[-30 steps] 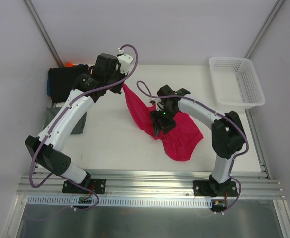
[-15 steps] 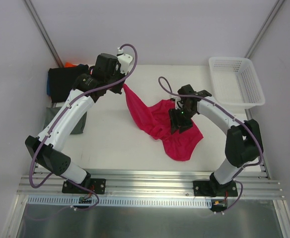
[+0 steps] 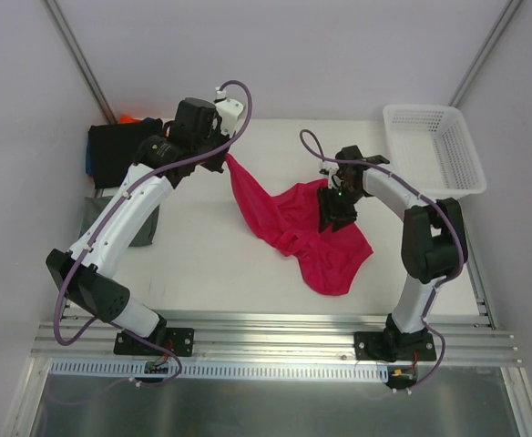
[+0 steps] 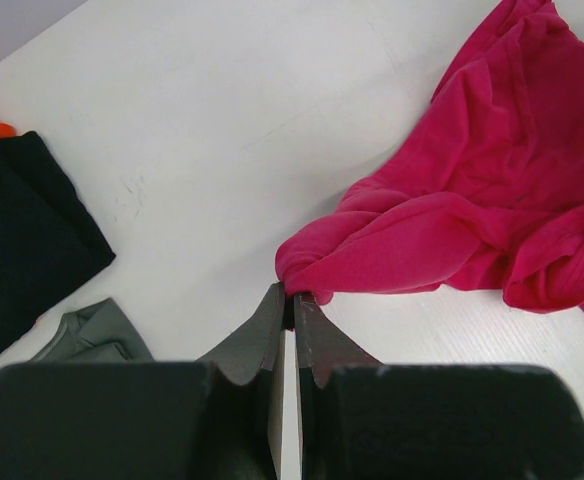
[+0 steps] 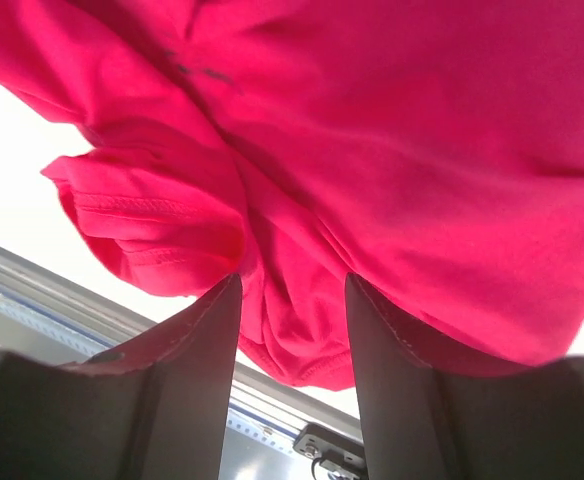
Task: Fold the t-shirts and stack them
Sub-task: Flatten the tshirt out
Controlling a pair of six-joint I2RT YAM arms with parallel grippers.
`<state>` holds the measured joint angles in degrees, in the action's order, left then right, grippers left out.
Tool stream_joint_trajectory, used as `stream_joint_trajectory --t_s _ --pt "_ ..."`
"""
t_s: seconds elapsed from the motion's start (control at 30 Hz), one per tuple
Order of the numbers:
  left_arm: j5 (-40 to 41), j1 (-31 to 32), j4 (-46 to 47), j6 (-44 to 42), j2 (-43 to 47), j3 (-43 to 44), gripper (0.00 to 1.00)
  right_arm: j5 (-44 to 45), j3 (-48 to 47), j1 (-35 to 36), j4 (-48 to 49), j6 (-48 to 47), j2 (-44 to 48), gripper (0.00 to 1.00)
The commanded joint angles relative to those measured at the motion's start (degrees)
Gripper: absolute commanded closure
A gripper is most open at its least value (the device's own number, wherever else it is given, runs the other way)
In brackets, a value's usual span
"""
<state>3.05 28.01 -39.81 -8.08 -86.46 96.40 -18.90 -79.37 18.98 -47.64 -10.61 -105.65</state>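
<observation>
the left tool (image 4: 292, 295) is pressed almost shut, its tips pinching a rolled hem of the crimson-pink t-shirt (image 4: 492, 180) high above the desk (image 4: 232, 120). the right tool (image 5: 292, 285) stands at a narrow gap with a thick fold of the same cloth bunched between its fingers (image 5: 197, 350), so we judge it is gripping, though we cannot tell how firmly. from above, the left tool (image 3: 222, 157) holds the shirt's far left corner and the right tool (image 3: 336, 211) holds it near the middle of the right side. the crimson-pink t-shirt (image 3: 293, 228) sags between them and trails in a crumpled tail toward the near edge of the desk (image 3: 193, 255). we take the step in hand to be spreading the shirt flat before the first fold. to do it well we would draw the two grips apart until the cloth between them is taut, and hold both at the same height so the tail drags out smooth. then we would lay it down without letting either pinch slip. the left pinch is shallow, right at the hem, so a hard pull could free it. the folded black t-shirt (image 3: 116, 150), the grey-green t-shirt (image 4: 92, 335) and the orange t-shirt (image 3: 129, 118) lie at the far left, well apart from the work.
</observation>
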Motion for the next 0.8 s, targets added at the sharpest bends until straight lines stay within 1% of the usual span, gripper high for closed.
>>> stream_joint_trajectory --t_s 0.0,0.13,0.33,0.57,0.67,0.77 --pt "0.1 -0.5 0.7 0.4 1.3 1.0 1.0 -3.2 -2.9 -0.2 0.4 -1.0 -0.7 0.51" --pt "0.2 -0.5 0.7 0.3 1.1 0.9 1.0 -6.1 -3.1 -0.3 0.4 0.0 -0.8 0.53" --pt "0.3 -0.5 0.8 0.3 0.7 1.5 1.0 -8.3 -0.9 -0.2 1.1 1.0 -0.4 0.54" --pt "0.2 -0.5 0.7 0.3 0.5 1.6 1.0 -14.1 0.9 -0.3 2.8 3.0 -0.2 0.57" --pt "0.3 -0.5 0.7 0.3 0.6 1.7 1.0 -15.7 1.7 -0.3 3.5 3.8 -0.4 0.59" --pt "0.5 -0.5 0.7 0.3 0.7 1.6 1.0 -16.5 1.2 -0.2 4.0 3.8 -1.0 0.68"
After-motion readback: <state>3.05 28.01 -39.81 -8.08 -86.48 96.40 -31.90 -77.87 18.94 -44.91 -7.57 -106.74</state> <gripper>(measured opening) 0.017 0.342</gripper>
